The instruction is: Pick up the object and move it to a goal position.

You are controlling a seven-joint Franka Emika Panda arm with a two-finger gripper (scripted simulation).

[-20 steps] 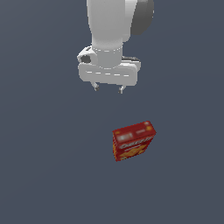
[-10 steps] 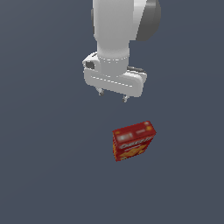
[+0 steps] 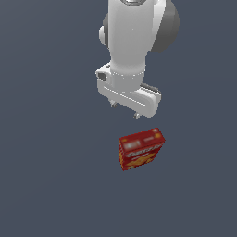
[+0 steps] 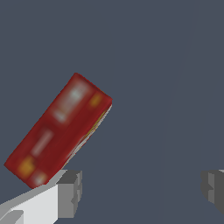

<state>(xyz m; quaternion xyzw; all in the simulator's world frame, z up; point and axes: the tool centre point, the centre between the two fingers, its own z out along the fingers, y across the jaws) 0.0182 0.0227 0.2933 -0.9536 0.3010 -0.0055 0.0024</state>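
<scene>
Hovering above the cracker box (image 3: 141,149), the gripper (image 3: 124,110) has its jaws spread and empty. The cardboard is probably light and crushable; pinching its broad faces looks best.

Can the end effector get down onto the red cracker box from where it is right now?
Probably yes. The end effector hangs open above the cracker box, apart from it, with nothing between them. In the wrist view the box sits off to one finger's side, not centered, so it likely needs to shift sideways first.
</scene>
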